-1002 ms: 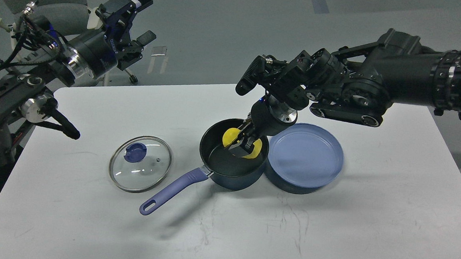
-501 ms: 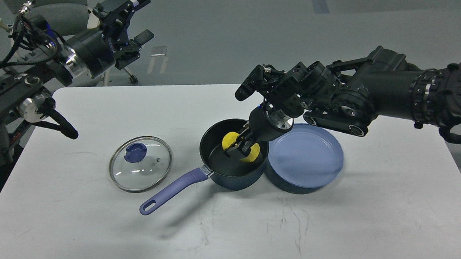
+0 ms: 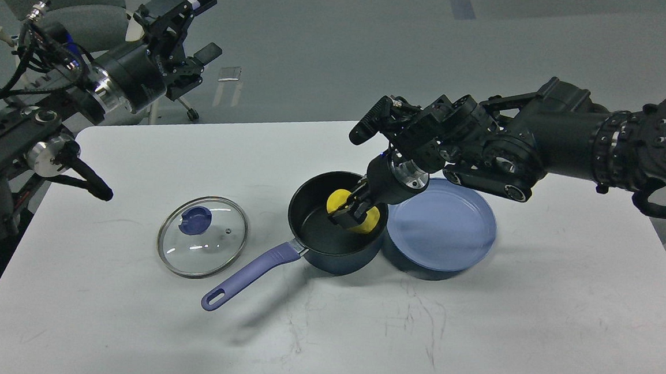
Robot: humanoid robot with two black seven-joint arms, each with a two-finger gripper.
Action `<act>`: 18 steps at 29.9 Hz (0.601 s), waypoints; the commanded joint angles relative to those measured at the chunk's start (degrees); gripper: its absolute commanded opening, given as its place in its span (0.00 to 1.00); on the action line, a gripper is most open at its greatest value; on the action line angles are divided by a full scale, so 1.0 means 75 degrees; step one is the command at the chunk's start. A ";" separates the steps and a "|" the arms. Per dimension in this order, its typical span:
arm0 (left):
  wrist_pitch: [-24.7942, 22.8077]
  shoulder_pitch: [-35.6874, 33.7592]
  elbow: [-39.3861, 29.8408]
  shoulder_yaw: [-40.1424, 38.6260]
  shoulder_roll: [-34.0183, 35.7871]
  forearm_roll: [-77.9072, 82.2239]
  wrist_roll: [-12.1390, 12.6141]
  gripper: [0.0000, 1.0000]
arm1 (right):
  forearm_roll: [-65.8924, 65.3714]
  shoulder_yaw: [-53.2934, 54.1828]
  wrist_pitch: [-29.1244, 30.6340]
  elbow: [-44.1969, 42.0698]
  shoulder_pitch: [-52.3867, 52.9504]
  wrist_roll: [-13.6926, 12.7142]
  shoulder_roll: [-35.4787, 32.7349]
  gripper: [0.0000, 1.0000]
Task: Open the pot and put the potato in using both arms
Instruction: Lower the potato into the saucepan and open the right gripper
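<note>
The right gripper [image 3: 351, 212] reached down into the pot [image 3: 336, 222] and covered the middle of the potato [image 3: 338, 199], so only two yellow patches showed, one on each side of the dark fingers. The fingers were small and dark against the pot's black inside, and it was not possible to tell whether they were clamped on the potato or spread apart. Whether the potato rested on the pot's bottom or hung just above it was also unclear. The right arm [image 3: 543, 145] ran off the right edge of the view.

The left arm [image 3: 54, 106] was cut off at the left edge. The left gripper [image 3: 189, 31] was raised beyond the far left corner of the table [image 3: 474, 334], well apart from everything on it, with its fingers spread wide and nothing between them.

The pot stood near the middle of the white table, uncovered, its long lavender handle [image 3: 249, 274] pointing toward the near left. The potato was inside it, toward the far right of the rim. The glass lid [image 3: 203, 237] with its blue knob lay flat on the table just left of the pot, apart from it. A shallow light blue plate [image 3: 443, 228] sat just beside the pot on the right, touching or nearly touching its wall, and held nothing.
</note>
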 commanded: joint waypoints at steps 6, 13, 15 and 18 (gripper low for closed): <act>0.0000 0.0000 0.0000 -0.0056 0.0006 0.0000 0.0000 0.98 | 0.0000 -0.0011 0.0001 -0.0092 -0.0089 0.0000 0.0000 0.42; 0.0000 0.0000 0.0000 -0.0068 0.0006 0.0000 0.0000 0.98 | 0.0012 0.0001 0.0001 -0.0092 -0.0089 0.0000 0.0000 0.75; 0.0000 0.0000 0.0000 -0.0068 0.0006 0.0000 0.0000 0.98 | 0.0024 0.0001 0.0001 -0.0092 -0.0089 0.0000 0.0000 0.81; 0.0000 0.0000 0.0000 -0.0068 0.0006 0.0000 0.0000 0.98 | 0.0082 0.0001 0.0001 -0.0092 -0.0089 0.0000 0.0000 0.89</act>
